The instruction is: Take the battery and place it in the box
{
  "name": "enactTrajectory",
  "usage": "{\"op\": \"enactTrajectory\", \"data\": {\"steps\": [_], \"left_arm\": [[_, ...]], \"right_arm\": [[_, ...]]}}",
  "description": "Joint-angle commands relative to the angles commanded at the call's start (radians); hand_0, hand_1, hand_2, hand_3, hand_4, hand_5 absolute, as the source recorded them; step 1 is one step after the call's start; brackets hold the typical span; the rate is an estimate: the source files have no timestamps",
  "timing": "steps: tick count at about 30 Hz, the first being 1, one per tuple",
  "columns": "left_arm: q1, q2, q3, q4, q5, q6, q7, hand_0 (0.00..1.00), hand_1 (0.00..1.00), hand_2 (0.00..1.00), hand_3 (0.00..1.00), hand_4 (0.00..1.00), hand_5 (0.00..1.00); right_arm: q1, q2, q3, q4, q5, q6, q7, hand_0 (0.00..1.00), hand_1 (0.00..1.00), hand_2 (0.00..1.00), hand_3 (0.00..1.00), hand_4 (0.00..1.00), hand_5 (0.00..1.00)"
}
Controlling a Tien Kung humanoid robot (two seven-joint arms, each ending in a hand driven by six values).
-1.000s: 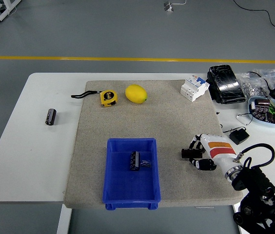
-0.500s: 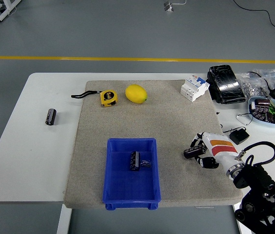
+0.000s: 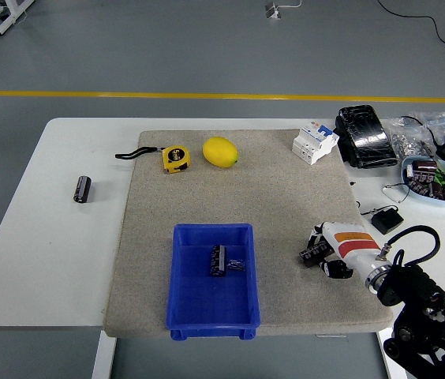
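A black battery [image 3: 218,260] lies inside the blue box [image 3: 188,303] on the near middle of the beige mat, next to a small dark piece [image 3: 237,265]. A second black battery [image 3: 83,189] lies on the white table at the far left, off the mat. My right hand [image 3: 315,254] rests low over the mat to the right of the box, apart from it. Its fingers [image 3: 311,253] are loosely bent and hold a third black battery. My left arm is out of view.
A yellow tape measure [image 3: 176,158], a lemon [image 3: 220,151] and a white circuit breaker [image 3: 315,142] sit along the mat's far edge. A black pack [image 3: 366,136], a bowl of parts [image 3: 433,178] and a small black adapter [image 3: 386,220] crowd the table's right side.
My right hand has barely moved, and its fingers have curled in a little. The box and the other batteries have not moved.
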Motion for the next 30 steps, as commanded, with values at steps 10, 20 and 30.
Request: {"op": "enactTrajectory", "data": {"steps": [10,20,30], "left_arm": [[0.004,0.002,-0.005,0.000,0.006,-0.003,0.003,0.683,0.646,0.685,0.620,0.627,0.675],[0.006,0.002,-0.008,0.001,0.010,-0.003,0.003,0.684,0.647,0.685,0.619,0.627,0.675],[0.003,0.003,-0.006,0.001,0.008,-0.001,0.002,0.684,0.645,0.684,0.620,0.627,0.675]], "right_arm": [[0.010,-0.008,-0.009,0.010,0.002,0.043,-0.003,0.427,0.437,0.520,0.520,0.865,0.036],[0.015,-0.022,0.002,0.030,-0.024,0.105,-0.003,0.436,0.447,0.543,0.545,0.872,0.042],[0.026,-0.033,0.017,0.055,-0.019,0.171,0.004,0.460,0.479,0.599,0.617,0.905,0.065]]}}
